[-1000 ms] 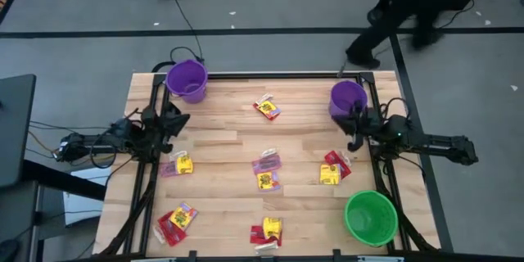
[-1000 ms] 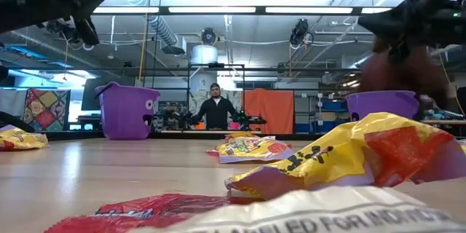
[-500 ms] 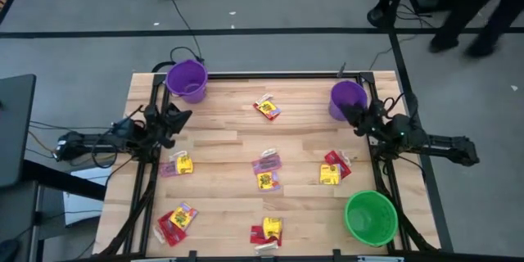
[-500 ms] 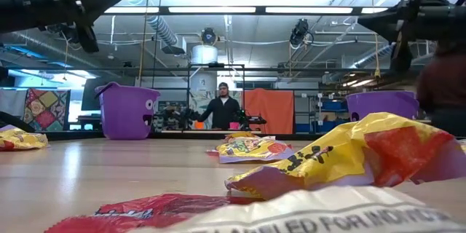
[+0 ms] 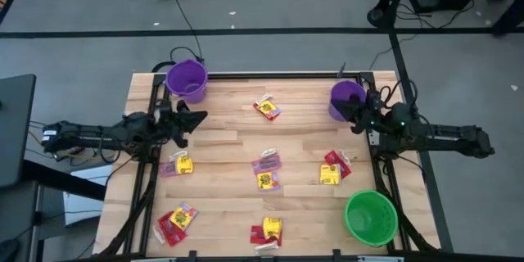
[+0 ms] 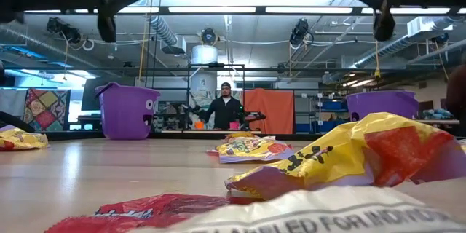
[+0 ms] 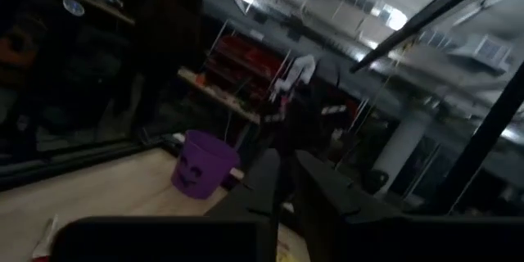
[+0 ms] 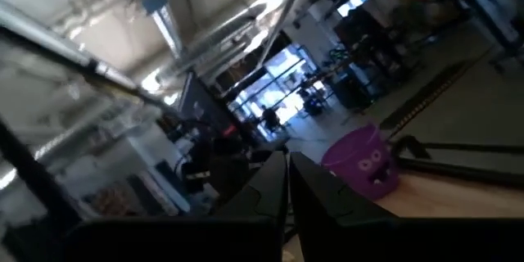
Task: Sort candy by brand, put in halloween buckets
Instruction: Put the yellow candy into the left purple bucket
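Candy lies scattered in small piles on the wooden table: a yellow-red piece (image 5: 267, 107) at the far middle, others at the left (image 5: 178, 164), middle (image 5: 267, 172), right (image 5: 332, 168) and near edge (image 5: 176, 221) (image 5: 268, 231). One purple bucket (image 5: 187, 79) stands at the far left corner. A second purple bucket (image 5: 346, 98) stands at the far right, and a green one (image 5: 370, 217) at the near right. My left gripper (image 5: 201, 116) hovers shut over the table's left part, empty. My right gripper (image 5: 354, 115) hovers shut beside the right purple bucket, empty.
The black frame rails (image 5: 246, 74) run along the table's far edge and sides. In the low view a large yellow-red wrapper (image 6: 349, 156) and a red one (image 6: 138, 211) lie close in front. A person (image 6: 222, 109) stands far behind the table.
Both arms have moved from their pose at the table's sides. My left gripper has gone toward the table's middle. My right gripper has gone up, rolled about its own line and now points level. A person beyond the far right corner has walked off.
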{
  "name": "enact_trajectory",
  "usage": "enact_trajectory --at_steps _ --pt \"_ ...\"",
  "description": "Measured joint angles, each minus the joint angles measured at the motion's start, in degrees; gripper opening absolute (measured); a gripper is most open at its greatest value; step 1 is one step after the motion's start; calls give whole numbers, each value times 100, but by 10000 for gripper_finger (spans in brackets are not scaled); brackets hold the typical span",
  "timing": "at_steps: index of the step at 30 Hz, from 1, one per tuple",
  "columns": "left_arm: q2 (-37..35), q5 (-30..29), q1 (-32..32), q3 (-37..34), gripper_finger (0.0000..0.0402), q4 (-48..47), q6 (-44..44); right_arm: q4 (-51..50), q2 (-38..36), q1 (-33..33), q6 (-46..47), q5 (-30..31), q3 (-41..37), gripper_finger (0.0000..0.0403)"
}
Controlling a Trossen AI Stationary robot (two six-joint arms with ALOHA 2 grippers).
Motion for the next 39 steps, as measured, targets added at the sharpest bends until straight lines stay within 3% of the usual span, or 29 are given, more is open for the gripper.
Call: enact_trajectory --at_steps 5,9,15,20,25,33,39 --pt "738 16 81 450 88 0 14 991 949 3 39 -485 510 25" --pt "1223 87 161 703 105 -41 126 1282 1560 76 656 -554 881 23" --pt "2028 686 471 1337 107 -518 308 506 2421 335 1294 -1217 1327 23" --pt "2822 1517 791 1928 107 -1061 333 -547 3001 495 1622 -1267 1579 23" --pt "3632 2133 926 2223 107 -1111 497 -934 3282 498 2135 -1779 1606 22" --pt "4843 1877 946 2547 108 -1181 699 -1795 3353 597 2172 -1731 1606 22" --pt "5786 1905 1078 3292 109 -2072 759 -1838 3349 674 1910 -1814 1606 22"
